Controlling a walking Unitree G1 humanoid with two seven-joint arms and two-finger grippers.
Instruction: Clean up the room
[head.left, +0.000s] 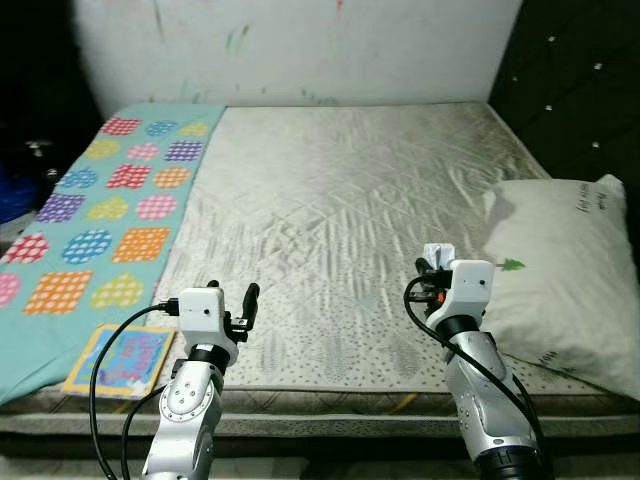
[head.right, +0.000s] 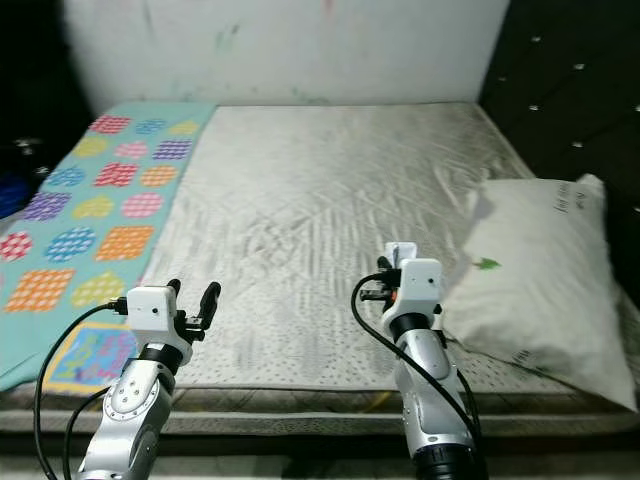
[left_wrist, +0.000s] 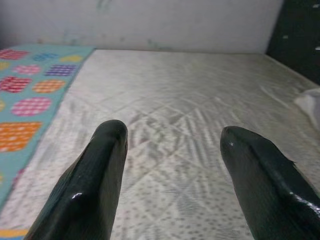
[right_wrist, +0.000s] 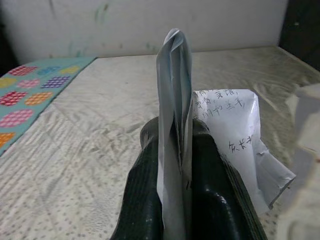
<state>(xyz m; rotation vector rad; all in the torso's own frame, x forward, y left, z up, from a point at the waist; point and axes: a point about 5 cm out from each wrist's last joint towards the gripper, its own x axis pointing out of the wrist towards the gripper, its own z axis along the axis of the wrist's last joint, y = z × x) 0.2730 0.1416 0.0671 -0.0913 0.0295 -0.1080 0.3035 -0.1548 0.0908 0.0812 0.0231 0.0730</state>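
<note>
now right claw (right_wrist: 182, 145) pinching paper (right_wrist: 220, 135), left claw (left_wrist: 172, 165) spread above mattress (head.left: 340, 200)

The handwriting on the paper (right_wrist: 225, 130) is partly readable in the right wrist view. The pillow (head.left: 560, 270) runs past the picture's edge, and the book (head.left: 120, 360) sits partly behind the left arm.

The 2 head views look forward and down from the foot of the bed (head.left: 340, 200), both taking in the mattress beyond each end effector. Each wrist view looks low and close along its own fingers (left_wrist: 90, 185) toward the far wall (left_wrist: 150, 22), sharing that mattress.
</note>
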